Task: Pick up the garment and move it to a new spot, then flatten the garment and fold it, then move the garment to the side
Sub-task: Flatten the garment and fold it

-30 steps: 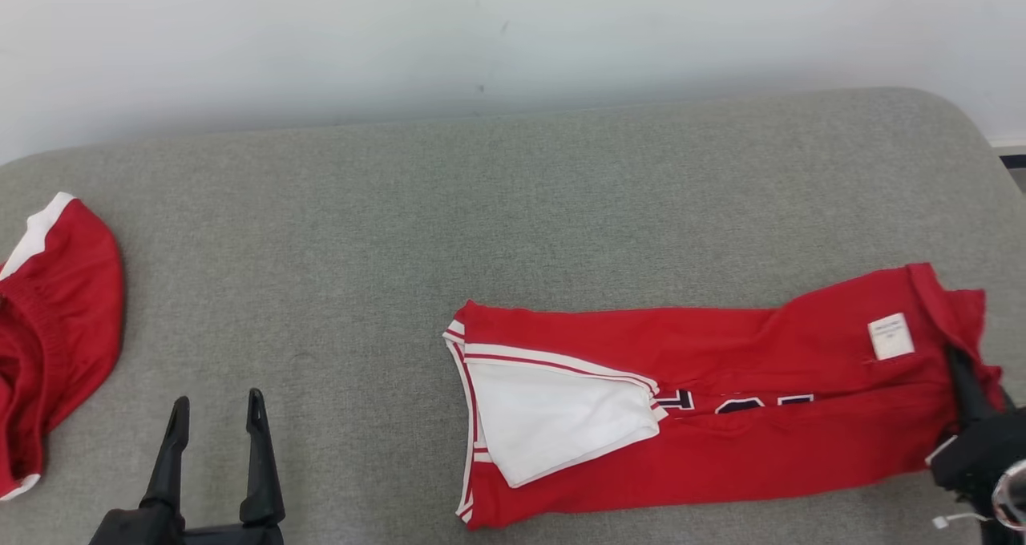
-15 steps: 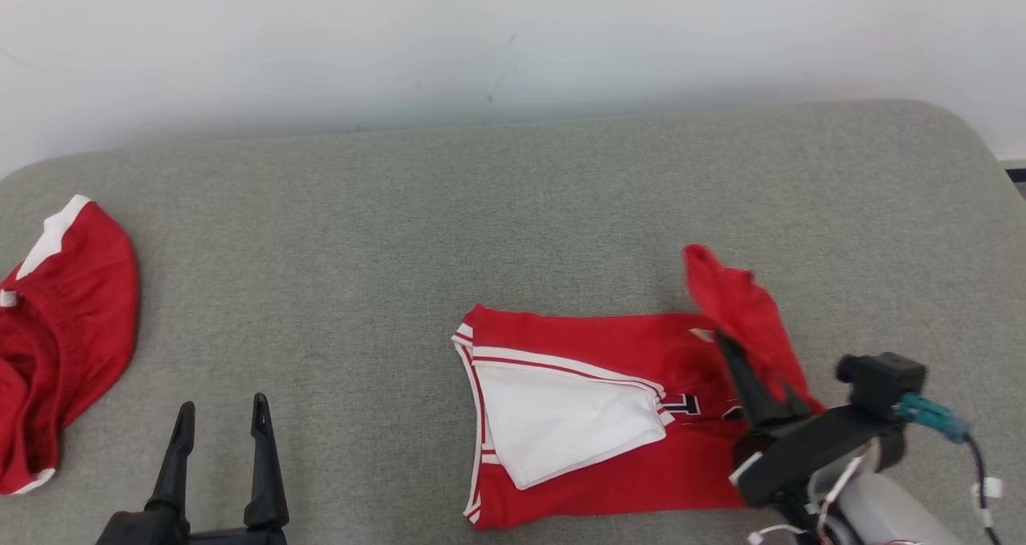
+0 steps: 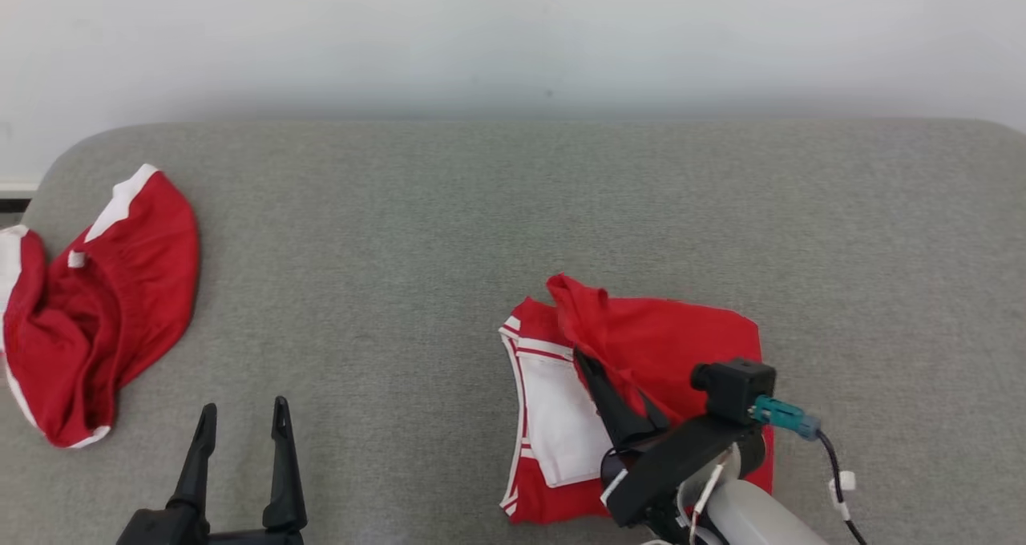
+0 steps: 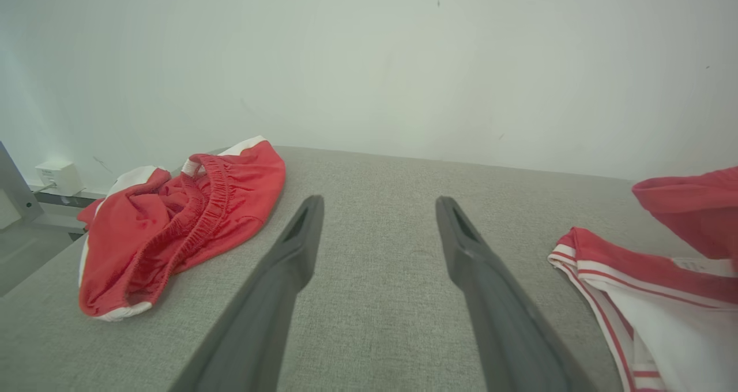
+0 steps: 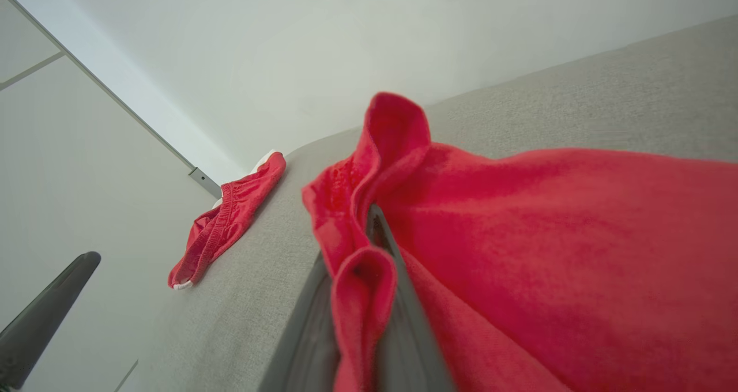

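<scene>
- Jersey [image 3: 681, 345]: red with white-striped trim, a white panel showing at its open end. It lies on the grey pad [image 3: 449, 208] directly under the right gripper [image 3: 601, 377], one end raised and doubled over the other half.
- Right gripper: shut tight on a bunched red edge of the jersey. In the wrist view the cloth puckers out on both sides of the fingers. This grip probably serves to carry that end across to the striped end and make the fold.
- Top layer: hangs slack from the fingers and is not yet laid flat. A red corner stands up just past the fingertips.
- Left gripper [image 3: 244, 409]: jaws wide apart, holding nothing, low over bare pad and well apart from the jersey. It seems to be kept clear while one arm does the fold.
- Shorts [image 3: 104, 304]: red and white, crumpled, beyond the left gripper on its left, well apart from the jersey.
- Fabric: thin and soft, creasing easily, so the fold may slip once let go.
</scene>
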### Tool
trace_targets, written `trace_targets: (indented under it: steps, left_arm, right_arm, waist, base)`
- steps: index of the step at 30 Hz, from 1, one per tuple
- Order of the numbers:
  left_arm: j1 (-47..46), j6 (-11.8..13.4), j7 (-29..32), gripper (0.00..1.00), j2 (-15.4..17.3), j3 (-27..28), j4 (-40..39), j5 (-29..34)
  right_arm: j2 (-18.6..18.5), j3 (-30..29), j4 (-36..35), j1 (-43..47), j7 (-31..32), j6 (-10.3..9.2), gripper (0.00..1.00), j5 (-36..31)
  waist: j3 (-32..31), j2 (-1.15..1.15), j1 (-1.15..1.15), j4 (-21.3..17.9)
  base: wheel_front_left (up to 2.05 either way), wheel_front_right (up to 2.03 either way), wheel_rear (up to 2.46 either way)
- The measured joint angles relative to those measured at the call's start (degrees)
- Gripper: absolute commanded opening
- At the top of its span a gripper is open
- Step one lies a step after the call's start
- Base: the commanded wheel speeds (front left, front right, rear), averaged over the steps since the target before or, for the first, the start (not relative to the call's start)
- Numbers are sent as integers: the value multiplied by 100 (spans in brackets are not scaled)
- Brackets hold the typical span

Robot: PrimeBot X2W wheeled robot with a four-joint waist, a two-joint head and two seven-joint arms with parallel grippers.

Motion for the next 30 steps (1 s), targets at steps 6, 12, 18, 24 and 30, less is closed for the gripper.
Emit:
trace_targets:
  steps: [6, 12, 18, 24, 30]
  left_arm:
    - [-72, 51, 0, 100, 1, -100, 24, -13]
    - [-120, 108, 0, 100, 0, -134, 60, -70]
    - [-147, 119, 0, 100, 0, -70, 79, -71]
    - [-172, 89, 0, 100, 0, 15, 43, -52]
    - [-180, 60, 0, 100, -1, 103, -9, 35]
  right_arm:
    - [280, -1, 579, -181, -103, 0, 0, -33]
    - [358, 82, 842, -334, -264, 0, 100, -93]
    - [60, -314, 505, -394, -382, 0, 100, -274]
    - [-420, -1258, -407, -16, -390, 0, 100, -725]
    - [-662, -2082, -1224, 576, -391, 0, 100, -1304]
  waist:
    - [79, 0, 0, 186]
    - [163, 0, 0, 163]
    - [167, 0, 0, -38]
    - [146, 0, 0, -277]
    - [105, 0, 0, -501]
  base:
    - [0, 0, 0]
    - [0, 0, 0]
    - [0, 0, 0]
    - [0, 0, 0]
    - [0, 0, 0]
